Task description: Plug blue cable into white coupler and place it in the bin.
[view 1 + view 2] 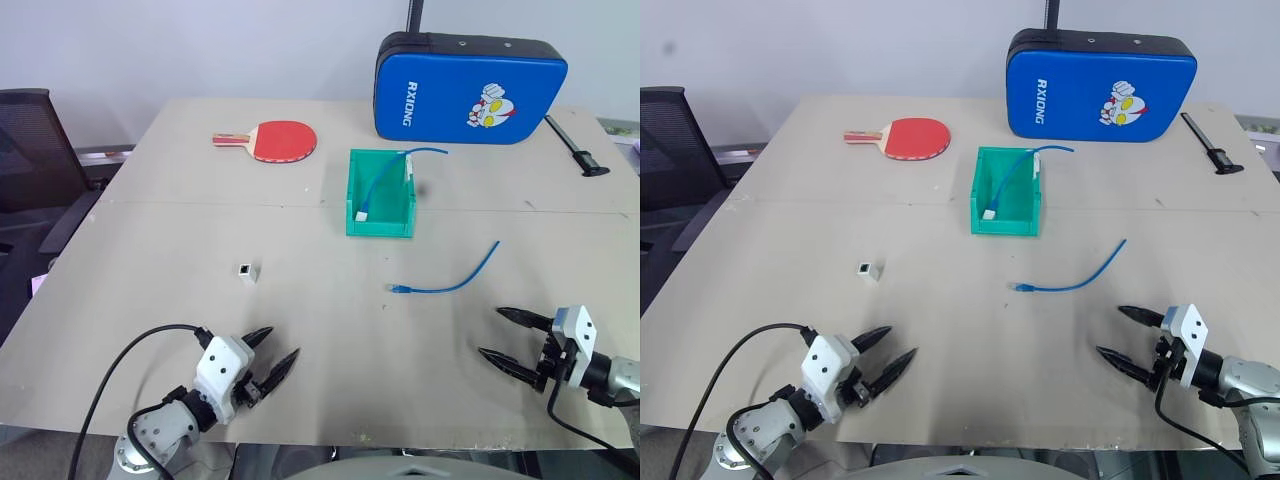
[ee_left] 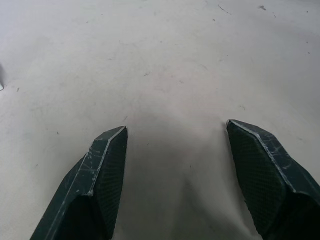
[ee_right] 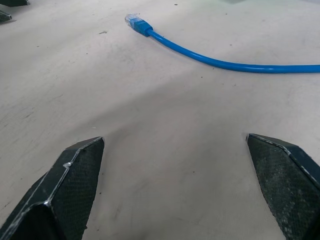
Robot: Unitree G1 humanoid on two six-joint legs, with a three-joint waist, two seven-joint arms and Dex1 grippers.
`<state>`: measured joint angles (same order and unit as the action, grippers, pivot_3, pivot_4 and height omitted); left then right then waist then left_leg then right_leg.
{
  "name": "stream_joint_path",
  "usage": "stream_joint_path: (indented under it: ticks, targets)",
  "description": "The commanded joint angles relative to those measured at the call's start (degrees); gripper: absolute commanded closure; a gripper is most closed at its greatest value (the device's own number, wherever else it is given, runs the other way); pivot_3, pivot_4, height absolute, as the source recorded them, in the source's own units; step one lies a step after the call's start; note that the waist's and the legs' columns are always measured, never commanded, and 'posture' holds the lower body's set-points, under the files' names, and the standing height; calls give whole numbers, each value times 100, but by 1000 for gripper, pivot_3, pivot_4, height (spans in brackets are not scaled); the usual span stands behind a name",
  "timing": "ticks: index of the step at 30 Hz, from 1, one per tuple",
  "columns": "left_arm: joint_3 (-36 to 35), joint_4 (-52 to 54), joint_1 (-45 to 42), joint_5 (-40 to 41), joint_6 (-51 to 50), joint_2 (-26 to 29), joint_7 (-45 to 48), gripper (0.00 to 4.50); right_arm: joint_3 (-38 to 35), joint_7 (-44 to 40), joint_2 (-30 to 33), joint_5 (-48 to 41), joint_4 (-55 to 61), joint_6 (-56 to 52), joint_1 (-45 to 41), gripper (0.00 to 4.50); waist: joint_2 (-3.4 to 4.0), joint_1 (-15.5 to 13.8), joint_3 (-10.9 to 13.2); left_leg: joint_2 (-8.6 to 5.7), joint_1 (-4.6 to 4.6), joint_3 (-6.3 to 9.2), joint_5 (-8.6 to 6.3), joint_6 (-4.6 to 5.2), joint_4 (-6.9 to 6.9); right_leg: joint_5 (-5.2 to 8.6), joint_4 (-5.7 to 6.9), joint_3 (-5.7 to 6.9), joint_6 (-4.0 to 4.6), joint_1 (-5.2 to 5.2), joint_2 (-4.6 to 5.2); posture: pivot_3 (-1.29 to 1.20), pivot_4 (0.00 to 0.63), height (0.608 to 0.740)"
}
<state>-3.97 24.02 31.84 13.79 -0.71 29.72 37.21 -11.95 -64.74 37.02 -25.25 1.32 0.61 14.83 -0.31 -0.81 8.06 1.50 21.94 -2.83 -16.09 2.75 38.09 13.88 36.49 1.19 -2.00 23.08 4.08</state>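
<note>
left gripper (image 1: 277, 358): one; black fingers spread apart, nothing between them; hovers low over bare table at the near left edge.
table (image 1: 180, 300): one; pale, flat, matte board surface.
paddle (image 1: 270, 140): one; red face, wooden handle; lies far left of centre, well apart from the work.
white coupler (image 1: 246, 271): one loose; sits alone on the table, forward of the left gripper and well apart from it. Judged light, rigid, smooth and liable to skid or tip under a push. Best hold: across two opposite flat sides, socket face left free.
bin (image 1: 352, 205): one; teal, stands upright near table centre, beyond the cable.
second cable (image 1: 385, 180): one; blue, ends in a white block that rests inside the bin; the other end arcs over the bin's wall. Not the task's piece.
blue cable (image 1: 455, 283): one; lies curved on the table between bin and right gripper, touching neither; plug tip (image 3: 134, 21) points toward the left side. Judged light, limp and springy along its length, stiff only at the plug. Best hold: just behind the plug, so the tip stays steerable.
padded case (image 1: 470, 88): one; blue, stands at the far edge.
black tool (image 1: 578, 150): one; far right, kind unclear.
right gripper (image 1: 510, 342): one; fingers wide apart and empty; near right edge, aimed toward the cable.
</note>
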Motion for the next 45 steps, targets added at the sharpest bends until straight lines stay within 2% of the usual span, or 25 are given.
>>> stream_joint_path:
  ticks: [1, 16, 24, 27, 35, 40, 43, 45]
  targets:
    - [98, -70, 129, 69, -105, -12, 101, 1292, -63, -54, 53, -32, 68, 104, -43, 11, 0, 0, 0, 0, 0, 0, 0, 0, 0, 0, 0, 0, 0, 0, 0, 0, 150, 729]
    - [57, -239, 80, 145, 83, 71, 322, 1292, -70, 5, -17, -65, 129, 104, 20, 11, -1, -1, 1, -1, 0, -1, 0, 0, 1, 0, 0, 0, 0, 0, -2, 0, 150, 729]
    - [-15, -28, -58, 432, -301, 122, 348, 1292, -127, 74, 6, -292, 262, -243, 124, 11, 1, -6, -1, 0, -1, 3, 0, 0, 2, 0, 2, 4, 0, -1, -2, 0, 150, 729]
    - [-15, 62, -134, 457, -376, 188, 406, 27, -151, 46, 61, -528, 408, -599, 180, 0, -1, -8, 0, 0, 0, 5, 0, 0, 7, -1, 3, 6, 0, -2, -1, 0, 150, 729]
    - [79, 316, -337, 340, -480, 511, 665, 27, -114, 231, 40, -272, 395, -475, 129, 0, -9, -10, 5, 0, 2, 5, 0, 0, 9, -1, 5, 5, 0, -1, -1, 0, 150, 729]
    - [496, 617, -1599, 589, -1467, 792, 817, 27, -151, -215, 39, -694, 661, -495, 232, 0, -15, -69, 13, -1, 10, 14, 1, 1, 16, -1, 6, 24, 1, -1, -3, 0, 150, 729]
    - [1192, 449, -2793, 284, -2197, 1024, 1092, 27, -285, -399, 61, -775, 793, -286, 356, 0, -21, -68, 17, -2, 10, 15, 1, 1, 23, -2, 16, 38, 0, -7, -12, 0, 150, 729]
    - [1552, 224, -3703, 219, -2590, 862, 1102, 27, -480, -450, 98, -851, 866, -185, 436, 0, -22, -84, 21, -5, 10, 11, 1, 1, 23, -2, 17, 34, -1, -7, -35, 0, 150, 729]
